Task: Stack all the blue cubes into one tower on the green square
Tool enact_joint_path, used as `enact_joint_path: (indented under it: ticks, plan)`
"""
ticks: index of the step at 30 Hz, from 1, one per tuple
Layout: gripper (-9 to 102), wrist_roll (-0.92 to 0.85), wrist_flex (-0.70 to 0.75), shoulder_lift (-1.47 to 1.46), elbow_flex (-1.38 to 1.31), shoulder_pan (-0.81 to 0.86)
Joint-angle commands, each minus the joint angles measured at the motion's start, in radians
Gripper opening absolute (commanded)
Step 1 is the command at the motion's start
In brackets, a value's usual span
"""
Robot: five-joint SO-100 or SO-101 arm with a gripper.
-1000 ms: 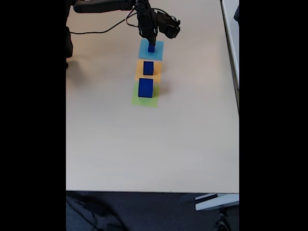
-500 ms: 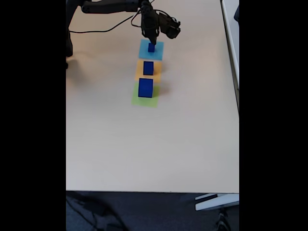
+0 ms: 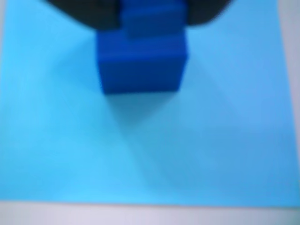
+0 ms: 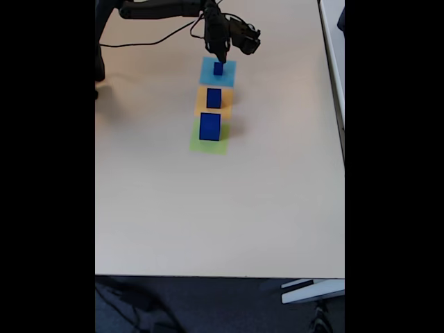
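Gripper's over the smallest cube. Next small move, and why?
Probably ease straight down, then open the jaws. In the fixed view the gripper hovers just above the small cube on the light-blue square; the wrist view shows the cube centred under it. The jaws already grip another blue block.

Showing a pale beige table (image 4: 208,222) under soft even light, dark floor (image 4: 208,305) below its front edge, a white furniture edge (image 4: 333,41) lying at upper right.
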Motion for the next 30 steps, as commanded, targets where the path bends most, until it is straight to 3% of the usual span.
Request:
enact_joint_path:
  ticks: [1,30]
  plan:
    - [0,0.002,-0.023,0.018,-0.003,0.006]
    - [0,-0.006,-0.051,0.058,0.074,0.006]
